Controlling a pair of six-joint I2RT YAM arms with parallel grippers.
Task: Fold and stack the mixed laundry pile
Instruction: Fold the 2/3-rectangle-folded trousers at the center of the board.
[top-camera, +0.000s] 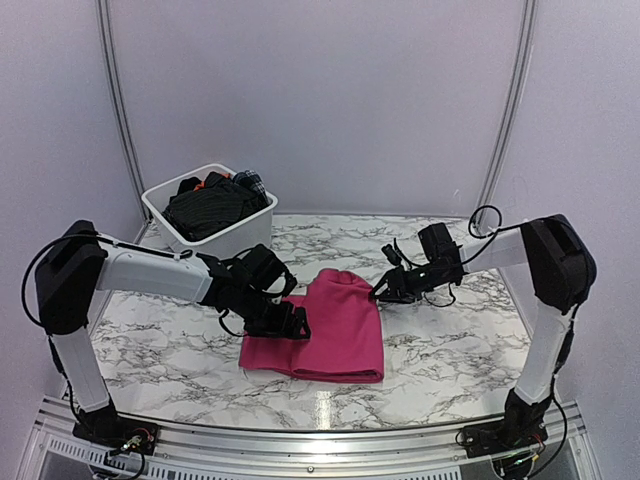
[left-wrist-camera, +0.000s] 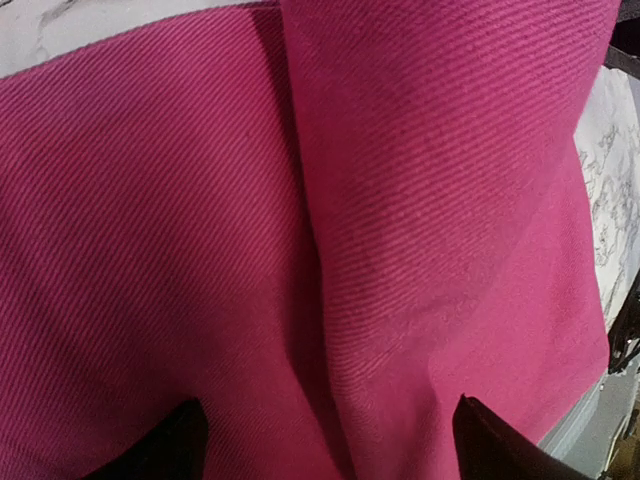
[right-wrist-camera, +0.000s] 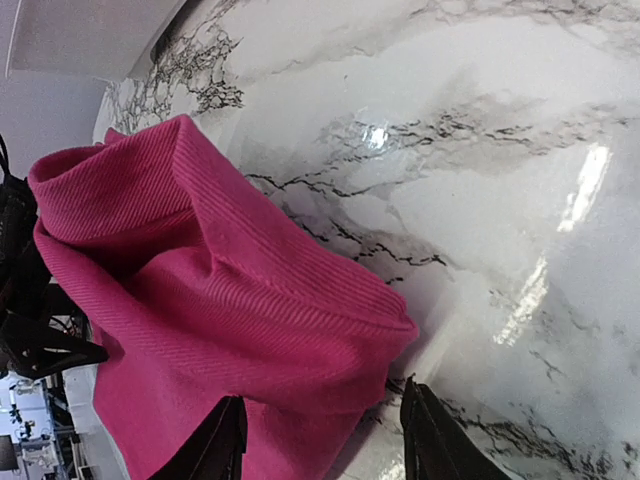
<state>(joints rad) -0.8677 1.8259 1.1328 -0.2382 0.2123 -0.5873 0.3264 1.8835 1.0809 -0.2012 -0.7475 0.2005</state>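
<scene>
A large magenta-pink cloth lies folded in the middle of the marble table. My left gripper is over the cloth, left of its middle, open. In the left wrist view this gripper hangs close over the cloth, with a fold ridge running between its spread fingers. My right gripper is at the cloth's upper right corner, also open. In the right wrist view the right gripper has its jaws apart, and the cloth's bulging corner lies just ahead of them.
A white plastic tub stands at the back left. It holds a black pinstriped shirt, a bit of orange garment and a small dark plaid piece. Pale walls close the back and sides.
</scene>
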